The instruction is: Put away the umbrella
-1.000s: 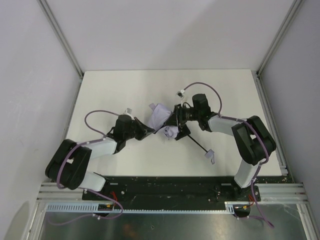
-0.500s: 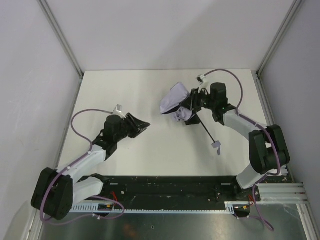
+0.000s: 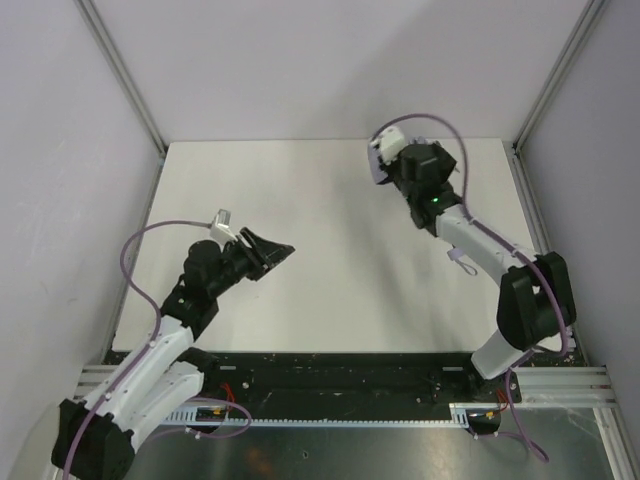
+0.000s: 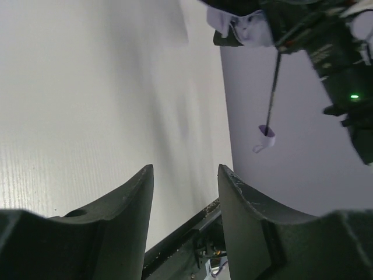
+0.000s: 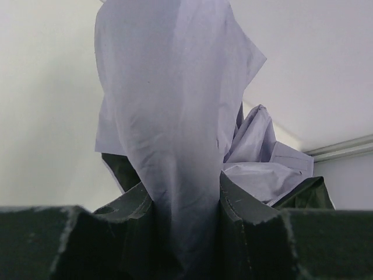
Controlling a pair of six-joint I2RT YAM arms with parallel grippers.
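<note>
White table [image 3: 330, 210], umbrella [image 5: 169, 116] above it; pale walls [image 3: 330, 60]; aluminium posts [image 3: 122, 75]

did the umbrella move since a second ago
Yes. The umbrella, clamped in the right end effector, has gone from the middle of the table toward its far right corner in the top view.

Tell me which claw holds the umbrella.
The right claw, closed on the umbrella by its lavender fabric; the left claw stands open and empty.
</note>
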